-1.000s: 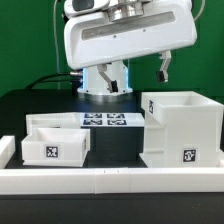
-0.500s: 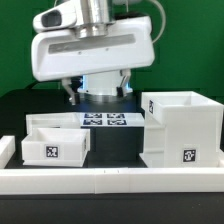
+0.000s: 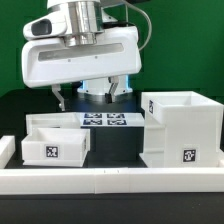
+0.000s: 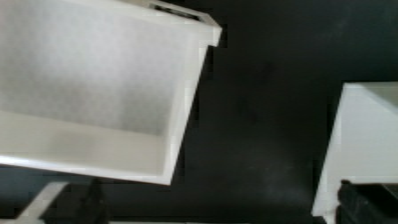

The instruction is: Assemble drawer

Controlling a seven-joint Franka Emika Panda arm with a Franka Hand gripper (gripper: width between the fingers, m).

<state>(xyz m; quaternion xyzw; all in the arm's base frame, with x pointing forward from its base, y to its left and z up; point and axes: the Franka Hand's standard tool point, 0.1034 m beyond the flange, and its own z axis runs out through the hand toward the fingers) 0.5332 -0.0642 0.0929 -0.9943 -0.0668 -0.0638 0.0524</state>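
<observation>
The drawer's cube housing [image 3: 180, 125] stands on the black desk [image 3: 118, 146] at the exterior view's right. A shallow tray [image 3: 55, 142] sits apart at its left, with the marker board [image 3: 110, 121] behind the gap between them. Above hangs the pincer [image 3: 92, 97], released, its fingers spread wide and grasping nothing.

White plastic cube housing [image 3: 172, 135] stands at the exterior view's right, its open side turned upward (interior bare white). It carries a black-and-white square tag [image 3: 188, 156] low on the near face. White shallow plastic tray [image 3: 33, 150], likewise open upward, sits apart from it at the exterior view's left, with a second square tag [image 3: 52, 152] on its near wall.
</observation>
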